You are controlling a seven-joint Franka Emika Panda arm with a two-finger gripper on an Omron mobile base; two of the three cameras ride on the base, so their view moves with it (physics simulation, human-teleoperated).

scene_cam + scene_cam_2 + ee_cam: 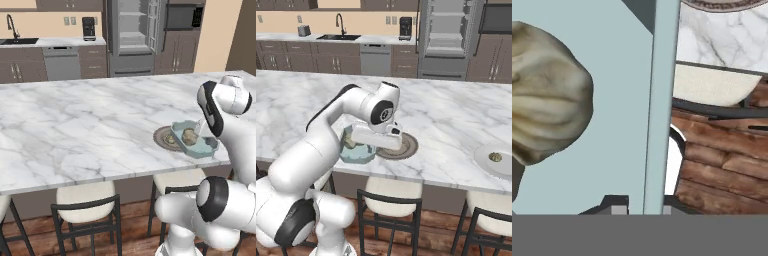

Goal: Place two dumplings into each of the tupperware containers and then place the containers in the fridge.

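My end effector [639, 207] is clamped on the upright side wall of a pale-blue tupperware container [587, 150], one finger inside the tray and one outside, the wall running straight up between them in the hand view. A dumpling [547, 95] sits on the tray floor just inside the wall, close beside my inner finger but not touching it as far as I can tell. From the left base view the container [200, 145] looks tilted, held up in the air in front of a dark round plate [162, 137] at the near edge of the desk [75, 125], with a dumpling [189, 136] inside; I cannot tell how many it holds. Beyond the wall, on my outer side, I see the desk edge, a stool seat [712, 85] and the wooden floor [722, 165] below, so the tray is near a drop. Well apart, across the desk, another dumpling [495, 157] rests on a white plate [483, 162], and the fridge [132, 35] stands open far behind. I judge this a carrying grip: I should keep the pinch firm, level the tray as I lift so the dumpling does not roll out, and move slowly, since a one-wall hold lets the tray sag.
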